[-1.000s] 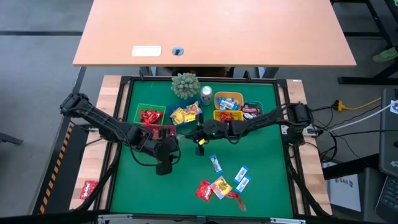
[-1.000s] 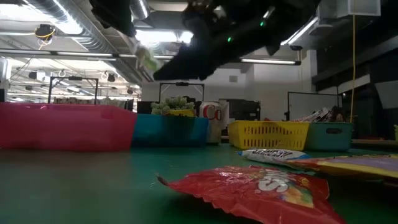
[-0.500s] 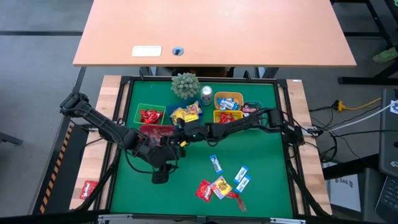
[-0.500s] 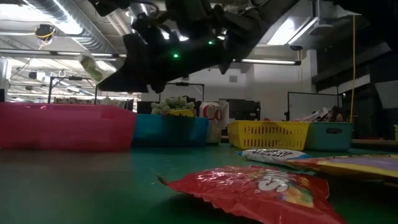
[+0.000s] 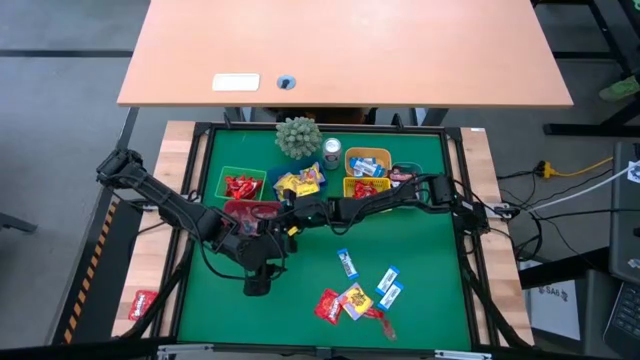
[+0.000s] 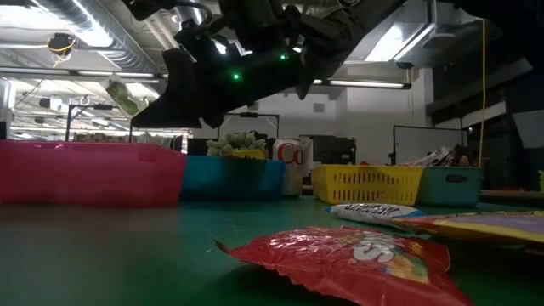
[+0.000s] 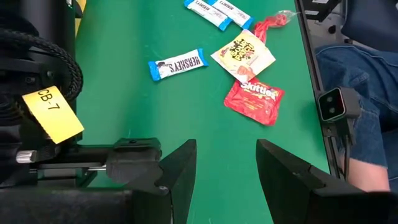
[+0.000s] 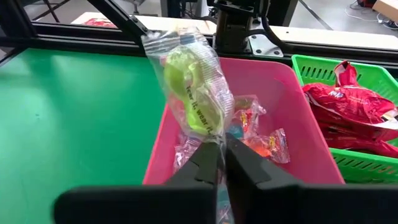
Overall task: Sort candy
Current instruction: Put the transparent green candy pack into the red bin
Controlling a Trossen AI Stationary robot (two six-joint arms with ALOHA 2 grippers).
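Your right end effector is pinched shut on a clear-wrapped green candy, hanging over the pink plastic bin. Your left end effector gapes open and empty above the green desk.

Tan desk behind, grey floor, ceiling strip lights.

The table, covered in green, is carrying a row of small bins along its far side: a green bin, a pink bin, a blue bin, two yellow bins and a teal bin. A spiky plant and a silver can are standing behind them. Loose candy is lying scattered near the front right.
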